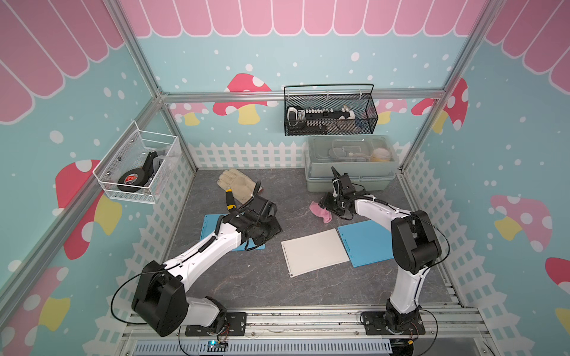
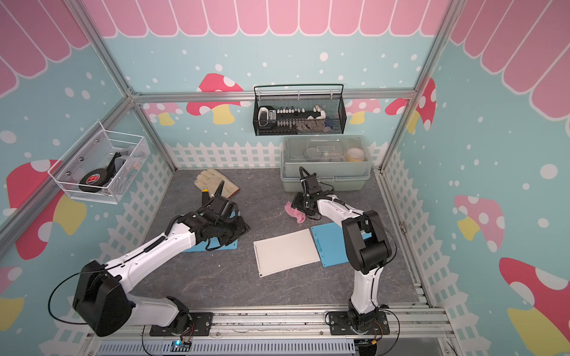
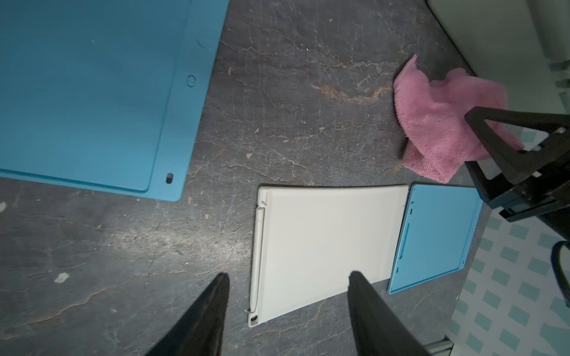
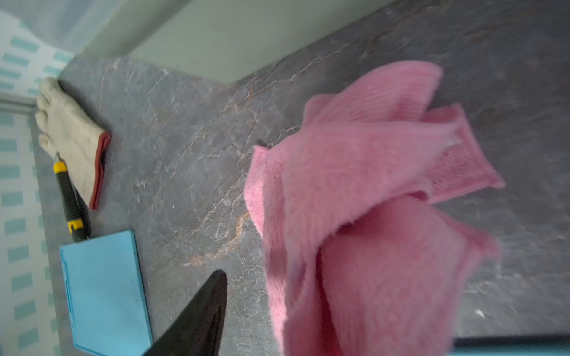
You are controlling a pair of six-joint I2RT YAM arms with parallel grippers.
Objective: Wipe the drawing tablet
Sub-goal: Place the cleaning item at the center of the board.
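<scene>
Mid-surface (image 1: pixel 262 277): white tablet (image 1: pixel 314 252) lies flat, with one blue tablet (image 1: pixel 364 243) just beside it on the right arm's side. Second blue tablet (image 1: pixel 211 226) lies well apart on the left arm's side, largely covered by the left arm in both top views.

Pink cloth (image 1: pixel 320 211) is crumpled behind the white tablet, at the right gripper (image 1: pixel 326 205). A grey box (image 1: pixel 376 183) stands close behind that gripper. Glove (image 1: pixel 236 183) and a yellow-handled tool (image 1: pixel 230 202) lie behind the second blue tablet. Two wire baskets hang on the walls.

Left gripper (image 3: pixel 287 277) hovers with fingers apart and nothing between them.

Left wrist view shows the second blue tablet (image 3: pixel 86 92) bare, which the top views do not.

Right wrist view shows one finger (image 4: pixel 203 305) set off to the side, with bare surface between it and the cloth (image 4: pixel 370 200). The cloth hides the other finger. Fingers read as apart.
</scene>
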